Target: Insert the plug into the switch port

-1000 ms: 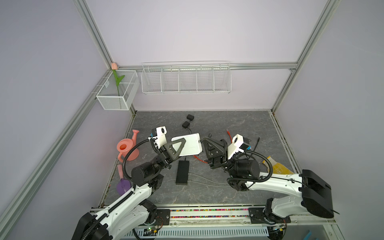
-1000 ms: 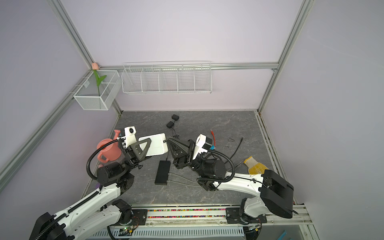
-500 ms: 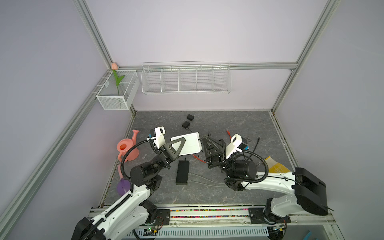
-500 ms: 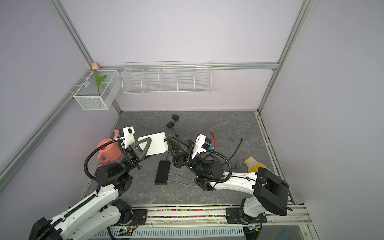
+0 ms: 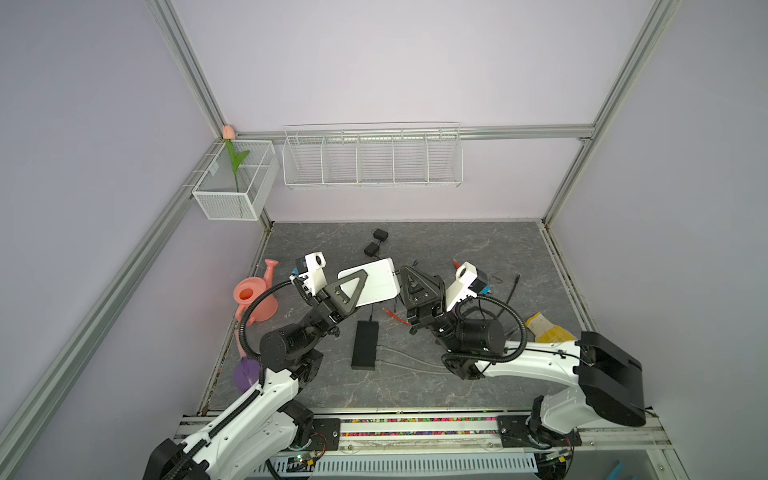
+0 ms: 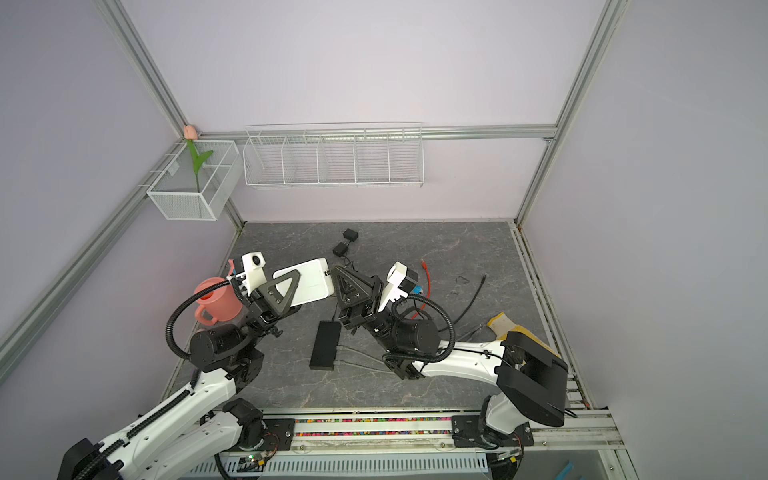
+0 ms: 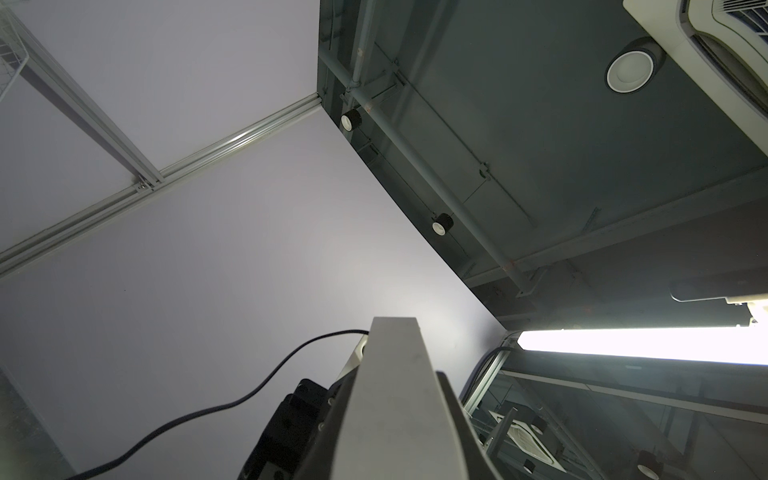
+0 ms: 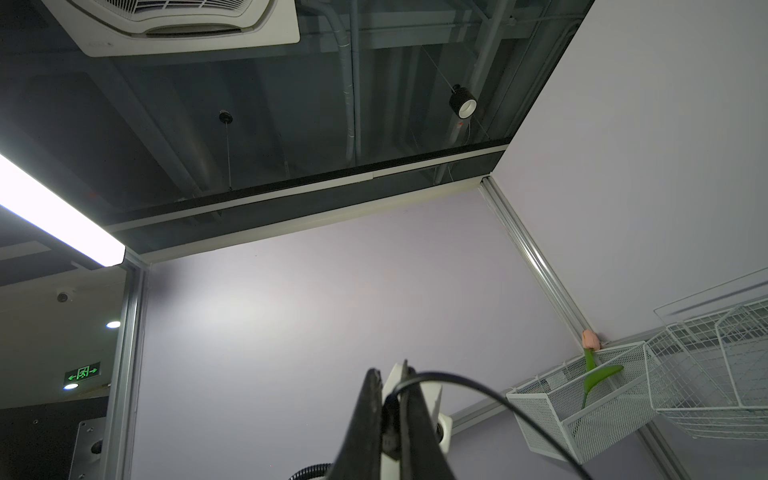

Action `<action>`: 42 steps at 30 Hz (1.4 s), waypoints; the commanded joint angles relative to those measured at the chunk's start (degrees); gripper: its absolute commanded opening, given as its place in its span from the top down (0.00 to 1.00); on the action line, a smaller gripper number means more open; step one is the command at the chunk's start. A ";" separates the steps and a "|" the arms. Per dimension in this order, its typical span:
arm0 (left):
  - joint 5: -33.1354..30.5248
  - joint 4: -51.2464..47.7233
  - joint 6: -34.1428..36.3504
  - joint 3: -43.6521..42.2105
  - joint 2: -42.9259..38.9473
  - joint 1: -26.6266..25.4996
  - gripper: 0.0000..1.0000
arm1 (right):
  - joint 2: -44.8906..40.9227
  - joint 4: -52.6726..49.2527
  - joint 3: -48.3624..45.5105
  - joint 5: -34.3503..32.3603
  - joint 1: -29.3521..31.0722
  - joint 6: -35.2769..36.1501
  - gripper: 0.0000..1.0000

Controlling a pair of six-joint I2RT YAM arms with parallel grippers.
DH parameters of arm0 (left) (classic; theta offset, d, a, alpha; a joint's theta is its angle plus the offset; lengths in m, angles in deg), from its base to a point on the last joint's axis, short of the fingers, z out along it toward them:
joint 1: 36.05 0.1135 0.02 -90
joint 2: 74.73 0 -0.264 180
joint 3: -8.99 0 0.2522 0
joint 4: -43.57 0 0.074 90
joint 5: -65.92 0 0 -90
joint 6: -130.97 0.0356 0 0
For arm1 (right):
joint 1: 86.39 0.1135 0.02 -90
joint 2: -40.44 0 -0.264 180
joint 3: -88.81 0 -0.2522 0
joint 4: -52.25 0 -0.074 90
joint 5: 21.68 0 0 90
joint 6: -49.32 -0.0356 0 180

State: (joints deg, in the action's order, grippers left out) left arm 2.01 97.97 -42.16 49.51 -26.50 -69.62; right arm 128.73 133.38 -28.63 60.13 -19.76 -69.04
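1. See the switch (image 5: 376, 284) raised off the counter (image 5: 457, 241), clamped at its left end in the left claw (image 5: 359, 278).
2. See the plug (image 8: 390, 409) pinched in the clenched right claw (image 5: 402, 272), right of the switch.
3. Note plug tip at the switch's right edge, touching or nearly; cannot tell whether seated.
4. Read the switch's long axis as left-right; plug seemingly pointing left along it.
5. Expect a short leftward push from the right arm.

What was there, counted

There were two arms (image 5: 249, 407) (image 5: 536, 365), one white switch (image 5: 380, 282), one black plug (image 8: 390, 417), one flat black box (image 5: 365, 345), two small black adapters (image 5: 381, 235) (image 5: 371, 249), one pink watering can (image 5: 255, 305), two white wire baskets (image 5: 226, 205) (image 5: 372, 166), one tulip (image 5: 228, 132) and one yellow pouch (image 5: 548, 332).
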 commanded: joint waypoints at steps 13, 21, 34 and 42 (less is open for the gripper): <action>9.54 -0.72 2.56 2.32 -2.62 -2.26 1.00 | 13.17 -12.80 -3.71 7.12 4.25 -3.69 0.94; 12.40 -1.99 2.80 2.50 -3.30 -2.22 1.00 | 13.53 -13.35 -4.49 8.75 4.21 -4.34 0.93; 16.78 -3.09 2.98 3.20 -3.49 -2.21 1.00 | 15.42 -15.00 -4.48 11.08 4.71 -6.44 0.93; 18.30 -2.34 2.56 3.91 -2.52 -2.21 1.00 | 15.68 -18.43 -4.08 11.41 5.77 -6.37 0.94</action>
State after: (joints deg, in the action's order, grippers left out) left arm 1.48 90.76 -38.88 49.45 -29.78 -68.13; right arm 131.48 133.43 -27.86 56.74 -19.22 -73.98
